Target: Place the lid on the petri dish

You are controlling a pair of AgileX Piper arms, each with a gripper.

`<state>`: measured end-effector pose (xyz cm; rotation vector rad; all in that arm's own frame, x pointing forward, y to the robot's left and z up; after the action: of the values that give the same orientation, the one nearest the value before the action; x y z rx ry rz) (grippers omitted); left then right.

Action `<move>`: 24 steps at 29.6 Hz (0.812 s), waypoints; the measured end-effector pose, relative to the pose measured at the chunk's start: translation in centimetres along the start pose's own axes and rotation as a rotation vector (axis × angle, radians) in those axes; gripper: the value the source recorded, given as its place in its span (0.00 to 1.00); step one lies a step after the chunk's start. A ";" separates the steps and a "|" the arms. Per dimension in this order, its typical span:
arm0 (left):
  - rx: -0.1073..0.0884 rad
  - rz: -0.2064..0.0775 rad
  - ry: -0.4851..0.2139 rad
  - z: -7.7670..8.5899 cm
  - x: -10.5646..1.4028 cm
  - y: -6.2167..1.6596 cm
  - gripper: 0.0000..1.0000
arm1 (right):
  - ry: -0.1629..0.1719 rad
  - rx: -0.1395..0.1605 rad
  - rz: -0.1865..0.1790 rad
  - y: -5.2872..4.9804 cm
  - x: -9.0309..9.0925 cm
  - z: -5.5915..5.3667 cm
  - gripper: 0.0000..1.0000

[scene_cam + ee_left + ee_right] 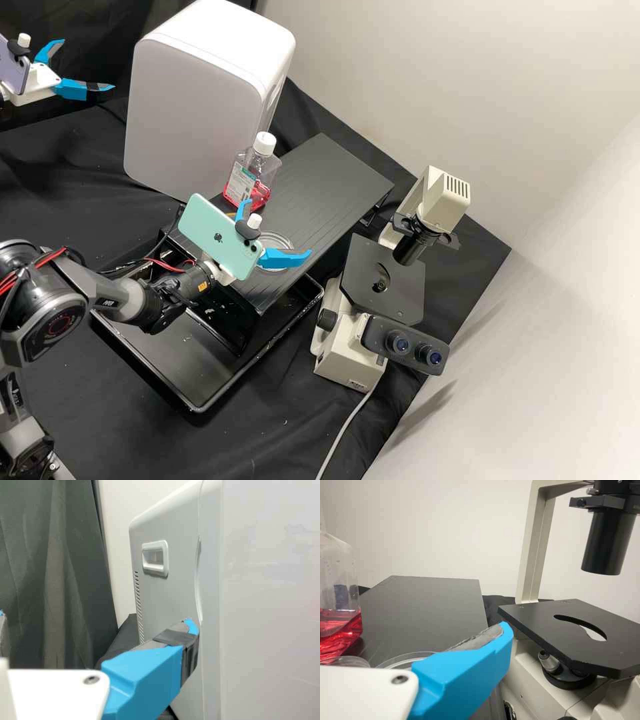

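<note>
Petri dish (279, 238) clear glossy plastic; bench cloth (80, 173) matt blk fabric.

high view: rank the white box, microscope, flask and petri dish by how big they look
1. white box and microscope: about alike, too close to rank
2. flask
3. petri dish, smallest

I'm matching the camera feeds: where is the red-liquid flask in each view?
High view: the flask stands at the black platform's far corner, beside the white cabinet.
Left wrist view: faces the white cabinet instead.
Right wrist view: the flask stands on that platform, near the petri dish.
Shared landmark: the black platform.
</note>
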<state>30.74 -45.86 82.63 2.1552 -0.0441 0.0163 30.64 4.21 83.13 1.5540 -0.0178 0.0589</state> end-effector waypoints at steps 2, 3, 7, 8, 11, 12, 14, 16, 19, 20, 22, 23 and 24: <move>0.000 0.000 0.000 0.0 0.0 0.00 1.00 | 0.000 0.000 0.000 0.0 0.0 0.0 1.00; 0.000 0.000 0.000 0.0 0.0 0.00 1.00 | 0.000 0.000 0.000 0.0 0.0 0.0 1.00; 0.000 0.000 0.000 0.0 0.0 0.00 1.00 | 0.000 0.000 0.000 0.0 0.0 0.0 1.00; 0.000 0.000 0.000 0.0 0.0 0.00 1.00 | 0.000 0.000 0.000 0.0 0.0 0.0 1.00; 0.000 0.000 0.000 0.0 0.0 0.00 1.00 | 0.000 0.000 0.000 0.0 0.0 0.0 1.00; 0.000 0.000 0.000 0.0 0.0 0.00 1.00 | 0.000 0.000 0.000 0.0 0.0 0.0 1.00; -0.002 -0.001 -0.003 0.1 0.0 -0.03 1.00 | 0.000 0.000 0.000 0.0 0.0 0.0 1.00; -0.009 -0.001 -0.003 0.4 0.0 -0.07 1.00 | 0.000 0.000 0.000 0.0 0.0 0.0 1.00; -0.023 -0.004 -0.017 1.3 0.0 -0.27 1.00 | 0.000 0.000 0.000 0.0 0.0 0.0 1.00; -0.025 -0.006 -0.022 1.7 -0.1 -0.36 1.00 | 0.000 0.000 0.000 0.0 0.0 0.0 1.00; -0.036 -0.011 -0.051 3.0 -0.2 -0.55 1.00 | 0.000 0.000 0.000 0.0 0.0 0.0 1.00; -0.037 -0.015 -0.075 3.8 -0.4 -0.65 1.00 | 0.000 0.000 0.000 0.0 0.0 0.0 1.00; -0.037 -0.017 -0.100 4.4 -0.6 -0.83 1.00 | 0.000 0.000 0.000 0.0 0.0 0.0 1.00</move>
<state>30.20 -49.08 79.47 2.1184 -0.0833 -0.1014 30.64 4.21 83.13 1.5540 -0.0178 0.0589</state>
